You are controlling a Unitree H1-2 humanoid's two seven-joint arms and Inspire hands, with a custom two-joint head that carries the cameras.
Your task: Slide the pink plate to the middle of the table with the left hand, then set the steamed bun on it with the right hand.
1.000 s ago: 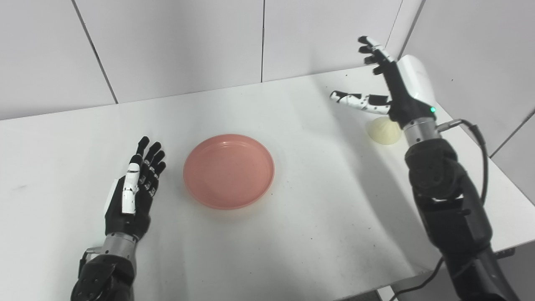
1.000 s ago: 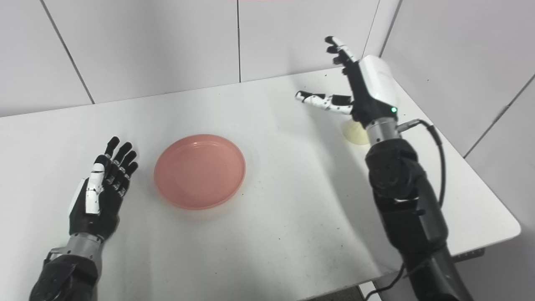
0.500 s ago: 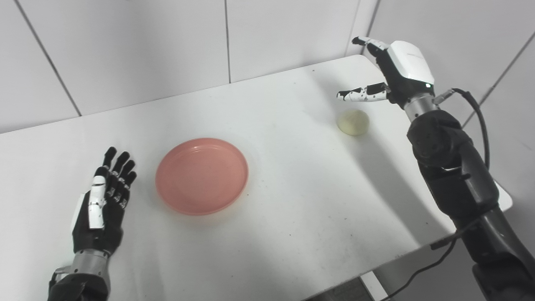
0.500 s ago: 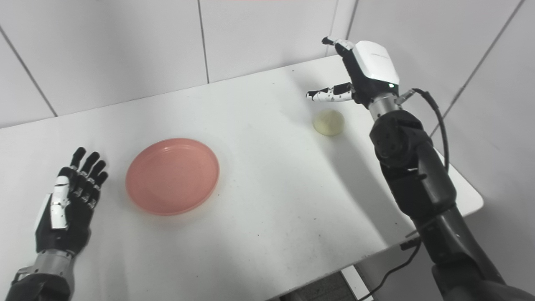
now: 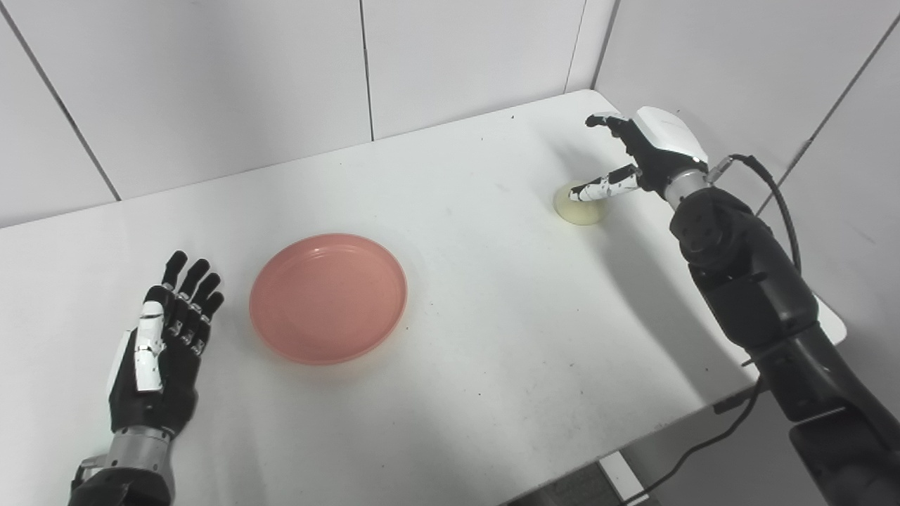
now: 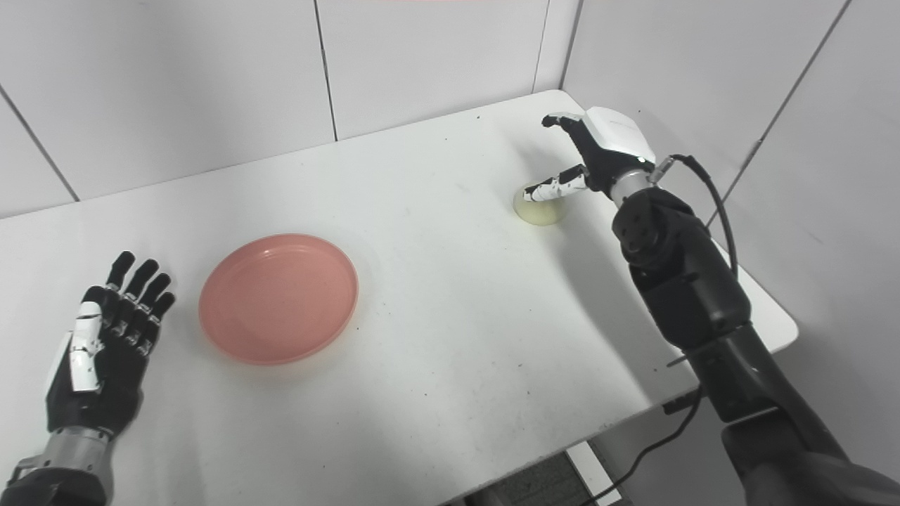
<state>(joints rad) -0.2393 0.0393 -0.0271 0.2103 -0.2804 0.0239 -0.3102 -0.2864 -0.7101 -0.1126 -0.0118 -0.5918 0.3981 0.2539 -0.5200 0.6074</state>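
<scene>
Pink plate [image 5: 328,298]: you are looking at a round, shallow dish with a low raised rim, smooth and matte salmon pink, plastic-looking. It is lying flat on the table, left of centre, holding nothing.

Steamed bun [image 5: 579,208]: a small pale cream dome, soft-looking and matte, sitting near the far right corner of the table, well apart from the plate.

Right hand [image 5: 643,151]: it is hovering over the bun with its fingers spread and holding nothing. The thumb, white with black marks, is reaching across the top of the bun; you cannot tell whether it is touching. The curled black fingers [image 6: 562,123] are sitting beyond the bun, clear of it. The back of the hand is wearing a glossy white shell.

Left hand [image 5: 158,344]: it is held with its palm turned towards you, just beside the plate's left edge and not touching it, fingers straight and a little apart, grasping nothing. It is black with one white segmented digit.

Table [image 5: 492,337]: a white, flat top with rounded corners, faintly speckled with dark specks.

Wall [image 5: 211,77]: you are facing plain white panels with thin dark seams.

Cable [image 6: 710,193]: a black lead is looping off the right wrist.
</scene>
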